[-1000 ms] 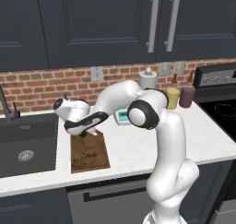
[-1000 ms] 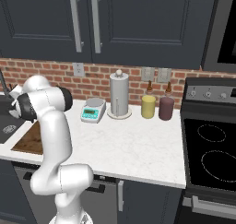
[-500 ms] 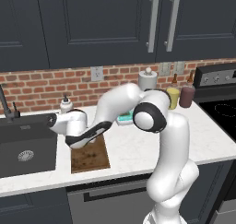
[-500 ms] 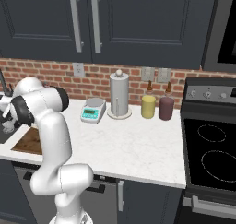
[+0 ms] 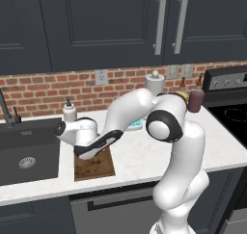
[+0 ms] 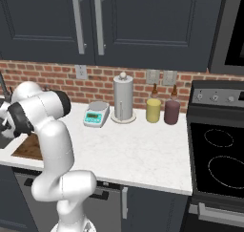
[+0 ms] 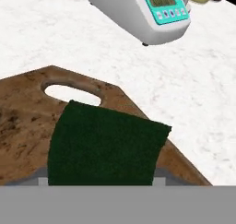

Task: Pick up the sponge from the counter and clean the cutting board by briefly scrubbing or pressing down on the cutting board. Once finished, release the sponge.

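The dark green-topped sponge (image 7: 106, 147) sits at the bottom of the hand view, held against the brown cutting board (image 7: 23, 121) just short of its handle hole (image 7: 71, 93). My gripper (image 7: 100, 179) is shut on the sponge, and its tips are mostly hidden behind it. In the left base view the hand (image 5: 90, 151) lies low over the back half of the cutting board (image 5: 96, 166), on the white counter (image 5: 140, 156) beside the sink. The sponge is hidden under the hand there. The board's edge (image 6: 28, 149) peeks out behind the arm in the right base view.
The dark sink (image 5: 26, 151) borders the board on the left, with a soap bottle (image 5: 70, 111) behind. A white scale with a teal face (image 7: 147, 11) (image 6: 95, 115) stands close beyond the board. Paper towel holder (image 6: 123, 98), yellow jar (image 6: 153, 110), purple jar (image 6: 171, 111) and stove (image 6: 224, 154) lie further right.
The arm has moved toward the front and slightly right with the sponge, staying over the board.
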Controlling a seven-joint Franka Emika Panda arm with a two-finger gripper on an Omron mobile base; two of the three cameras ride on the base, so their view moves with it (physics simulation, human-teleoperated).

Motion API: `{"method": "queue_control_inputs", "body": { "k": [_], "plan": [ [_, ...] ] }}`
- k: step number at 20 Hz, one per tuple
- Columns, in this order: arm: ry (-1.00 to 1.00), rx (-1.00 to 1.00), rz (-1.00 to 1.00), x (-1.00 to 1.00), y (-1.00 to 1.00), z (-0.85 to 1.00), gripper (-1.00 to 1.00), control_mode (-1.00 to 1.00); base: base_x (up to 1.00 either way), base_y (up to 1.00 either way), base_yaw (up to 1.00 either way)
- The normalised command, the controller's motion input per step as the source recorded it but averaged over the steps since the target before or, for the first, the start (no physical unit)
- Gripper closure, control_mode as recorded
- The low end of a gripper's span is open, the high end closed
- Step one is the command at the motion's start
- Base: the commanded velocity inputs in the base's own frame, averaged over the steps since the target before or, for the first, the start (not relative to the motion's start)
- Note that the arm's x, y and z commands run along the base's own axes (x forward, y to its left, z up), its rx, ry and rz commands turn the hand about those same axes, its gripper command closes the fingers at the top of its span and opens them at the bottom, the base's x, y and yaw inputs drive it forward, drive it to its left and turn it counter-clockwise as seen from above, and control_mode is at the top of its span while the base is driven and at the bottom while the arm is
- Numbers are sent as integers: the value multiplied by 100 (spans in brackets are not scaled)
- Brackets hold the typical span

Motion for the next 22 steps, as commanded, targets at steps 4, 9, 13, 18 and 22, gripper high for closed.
{"method": "queue_control_inputs", "body": {
  "k": [4, 9, 13, 18, 22],
  "plan": [
    [29, -10, 5, -54, 4, -22, 100, -100, 0, 0, 0],
    [-24, -14, 6, -96, 23, -44, 100, -100, 0, 0, 0],
    [-40, -9, 6, -90, 17, -59, 100, -100, 0, 0, 0],
    [-3, 0, 1, -24, 0, -25, 100, -100, 0, 0, 0],
    [13, 0, 0, -41, 4, 0, 100, -100, 0, 0, 0]
  ]
}}
